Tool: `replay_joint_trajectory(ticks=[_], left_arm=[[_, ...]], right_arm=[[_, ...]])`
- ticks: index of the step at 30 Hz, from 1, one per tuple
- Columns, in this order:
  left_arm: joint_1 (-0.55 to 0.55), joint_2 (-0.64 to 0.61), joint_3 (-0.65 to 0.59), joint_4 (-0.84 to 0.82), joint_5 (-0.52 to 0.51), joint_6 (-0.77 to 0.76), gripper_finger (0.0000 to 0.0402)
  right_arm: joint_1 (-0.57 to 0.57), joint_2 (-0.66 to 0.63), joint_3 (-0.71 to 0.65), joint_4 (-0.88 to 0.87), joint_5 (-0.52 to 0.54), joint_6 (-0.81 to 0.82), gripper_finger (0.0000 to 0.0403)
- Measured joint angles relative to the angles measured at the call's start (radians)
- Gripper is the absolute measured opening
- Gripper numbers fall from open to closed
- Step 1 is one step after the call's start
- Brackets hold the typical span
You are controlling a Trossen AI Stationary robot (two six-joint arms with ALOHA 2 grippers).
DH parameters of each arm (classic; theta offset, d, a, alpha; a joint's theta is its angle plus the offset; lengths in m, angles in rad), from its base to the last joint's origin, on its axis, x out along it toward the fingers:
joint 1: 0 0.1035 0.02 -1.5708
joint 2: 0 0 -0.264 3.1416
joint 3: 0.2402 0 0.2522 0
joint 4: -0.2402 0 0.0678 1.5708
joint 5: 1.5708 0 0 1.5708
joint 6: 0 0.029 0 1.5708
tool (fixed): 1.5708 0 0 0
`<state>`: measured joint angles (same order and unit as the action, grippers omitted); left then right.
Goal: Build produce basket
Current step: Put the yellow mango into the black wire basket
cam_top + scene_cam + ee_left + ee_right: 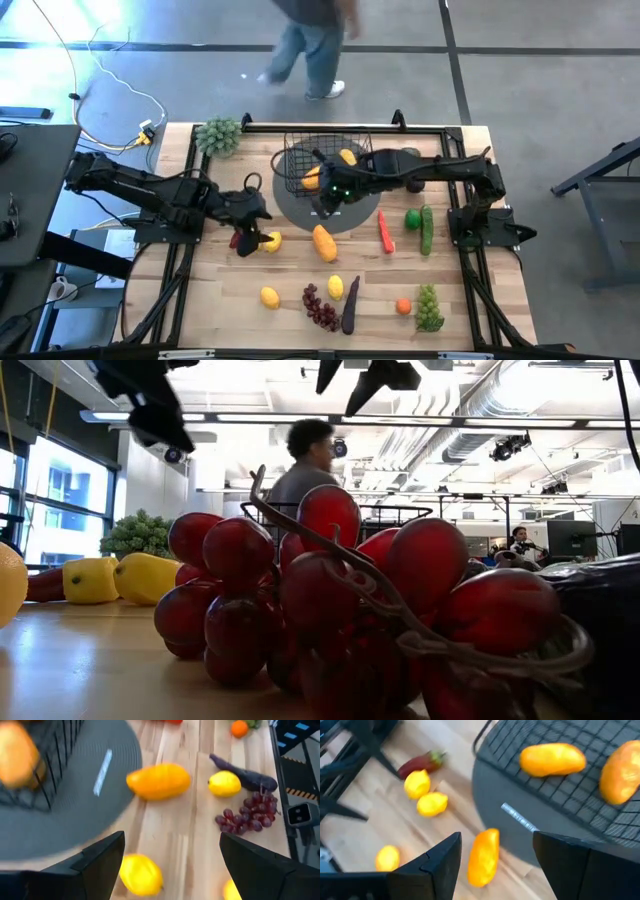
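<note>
Left gripper (243,228): jaws apart, empty, well above the table near its left edge, over a red pepper (237,240) and two lemons (271,240).
Right gripper (330,193): jaws apart, holding nothing, at the basket's front rim over the grey disc (340,215).
Basket (290,160): black wire, at the table's far edge near the middle, resting on the disc; two mangoes (552,759) lie inside.
Mango (324,243): on the table just in front of the disc.
Near edge: lemons, purple grapes (320,307), eggplant (349,306), green grapes (429,307).
Right side: carrot (385,231), cucumber (427,229).
Far left corner: leafy bunch (219,135).
</note>
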<state>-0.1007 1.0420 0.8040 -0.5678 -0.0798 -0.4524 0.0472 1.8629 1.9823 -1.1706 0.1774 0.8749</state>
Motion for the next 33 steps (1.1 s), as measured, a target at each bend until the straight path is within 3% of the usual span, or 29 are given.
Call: replay_joint_trajectory(ticks=[9,16,33], left_arm=[[-0.142,0.000,0.000,-0.089,-0.053,-0.141,0.0314],[-0.221,0.000,0.000,-0.136,-0.093,-0.195,0.0314],[-0.242,0.000,0.000,-0.145,-0.107,-0.203,0.0314]], right_arm=[[0.064,0.001,0.000,0.000,-0.045,0.016,0.0230],[0.099,0.051,-0.001,0.001,-0.057,0.026,0.0257],[0.090,0.257,-0.002,0.000,-0.137,0.139,0.0275]])
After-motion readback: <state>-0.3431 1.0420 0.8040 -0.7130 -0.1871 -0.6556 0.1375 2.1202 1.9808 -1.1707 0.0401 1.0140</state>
